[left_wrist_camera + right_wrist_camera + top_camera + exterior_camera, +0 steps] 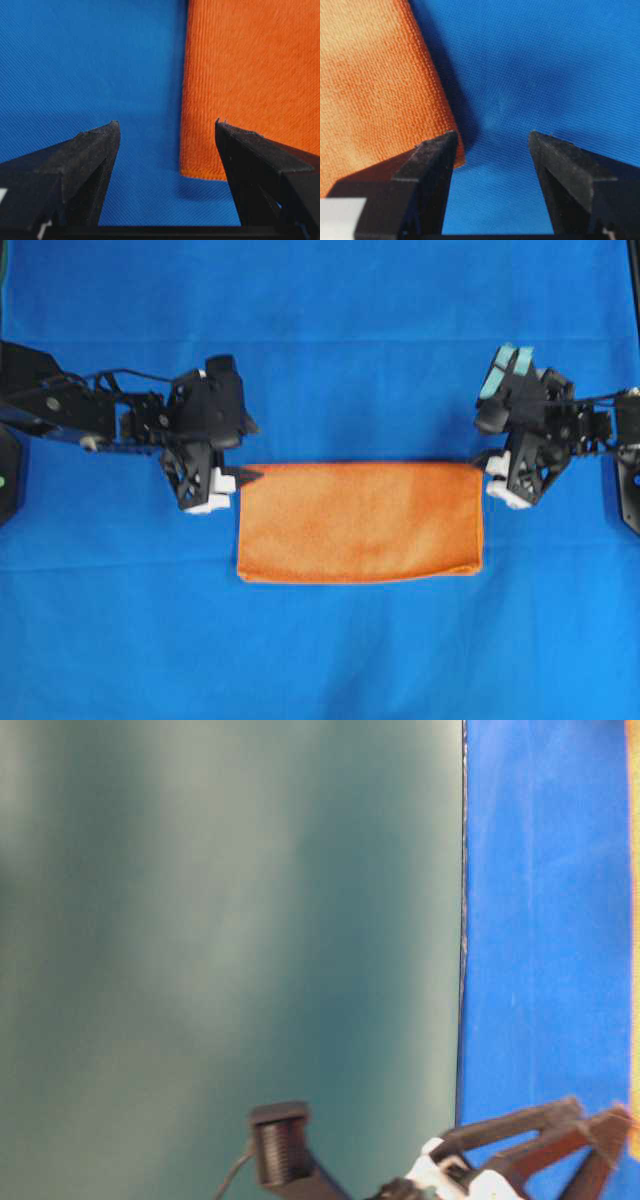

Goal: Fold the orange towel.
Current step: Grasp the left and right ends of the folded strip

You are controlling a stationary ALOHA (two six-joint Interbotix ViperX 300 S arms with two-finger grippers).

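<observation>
The orange towel (360, 522) lies flat on the blue cloth as a wide rectangle, folded in half, with its folded edge toward the bottom of the overhead view. My left gripper (243, 478) is open at the towel's upper left corner. In the left wrist view (166, 125) the jaws straddle the towel's edge (250, 75), one finger over the towel and one over blue cloth. My right gripper (482, 475) is open at the upper right corner. In the right wrist view (492, 135) the towel's corner (370, 75) sits by the left finger. Neither gripper holds anything.
The blue cloth (320, 320) covers the whole table around the towel. The table-level view shows a blurred green wall (220, 920), a strip of blue cloth and part of a black gripper (520, 1150) at the bottom.
</observation>
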